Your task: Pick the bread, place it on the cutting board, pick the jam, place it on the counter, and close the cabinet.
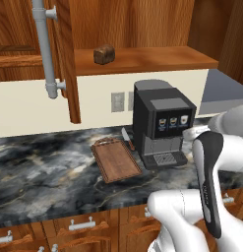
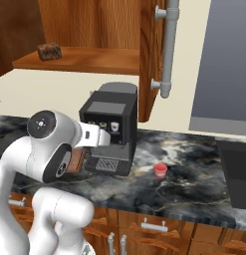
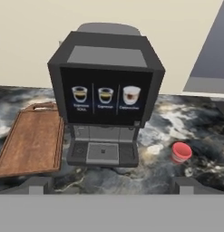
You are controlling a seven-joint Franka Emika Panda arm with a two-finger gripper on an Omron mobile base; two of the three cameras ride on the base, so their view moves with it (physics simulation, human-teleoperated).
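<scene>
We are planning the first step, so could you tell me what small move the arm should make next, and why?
Probably raise the open claw up and left toward the bread. It holds nothing and faces the coffee machine, while the bread sits on the cabinet shelf above the bare cutting board.

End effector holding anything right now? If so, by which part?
Nothing. The end effector is open and empty, facing the coffee machine; the bread sits on the shelf.

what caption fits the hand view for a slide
Open gripper faces black coffee machine, wooden cutting board left, small red jar right.
</scene>
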